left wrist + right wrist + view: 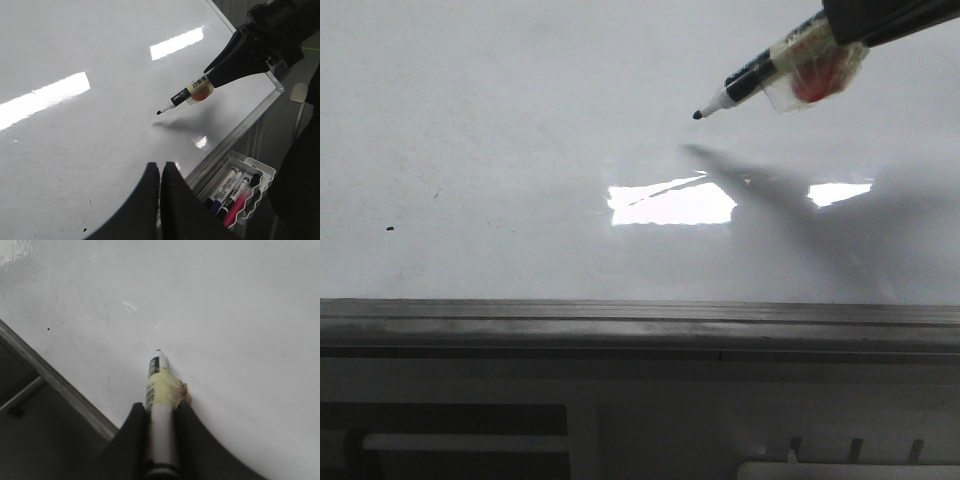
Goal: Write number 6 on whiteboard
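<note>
The whiteboard (500,120) is a large glossy white board with a bright glare patch and a grey rail along its near edge. No number 6 shows on it; only a tiny black dot (389,228) at the left. My right gripper (161,407) is shut on a black-tipped marker (750,85) wrapped in yellowish tape, its tip held just above the board at the upper right; it also shows in the left wrist view (182,95) and the right wrist view (159,385). My left gripper (160,167) is shut and empty over the board's near part.
A white tray (265,172) beyond the board's railed edge holds several markers (230,192), black, blue and pink. The grey rail (640,325) runs along the board's front edge, and also shows in the right wrist view (55,382).
</note>
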Tool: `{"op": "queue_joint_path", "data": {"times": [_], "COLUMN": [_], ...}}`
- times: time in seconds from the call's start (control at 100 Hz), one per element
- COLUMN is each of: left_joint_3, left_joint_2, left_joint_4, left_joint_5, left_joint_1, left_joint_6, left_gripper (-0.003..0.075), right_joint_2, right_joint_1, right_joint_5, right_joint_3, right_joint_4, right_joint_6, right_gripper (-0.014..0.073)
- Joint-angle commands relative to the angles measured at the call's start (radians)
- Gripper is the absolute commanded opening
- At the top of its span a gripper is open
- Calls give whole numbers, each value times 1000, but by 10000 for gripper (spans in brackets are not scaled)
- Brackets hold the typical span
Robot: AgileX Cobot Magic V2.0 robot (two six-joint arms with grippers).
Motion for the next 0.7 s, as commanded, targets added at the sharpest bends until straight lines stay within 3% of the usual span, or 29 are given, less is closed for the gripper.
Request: {"op": "queue_joint_path", "data": {"times": [0.0, 0.69], "left_joint_3": [-27, -27], "left_joint_2": [8, 8], "left_joint_4": [-32, -33], "left_joint_5": [-60, -60], "left_joint_1": [1, 1], "left_joint_6": [-11, -11], "left_gripper": [-19, -19], "right_joint_2": [5, 39], "right_joint_1": [-1, -77], "right_joint_5": [-85, -109], "right_joint_3": [-27, -27], "right_joint_4": [-9, -51], "right_joint_6": [-10, 37], "right_gripper": [-43, -43]}}
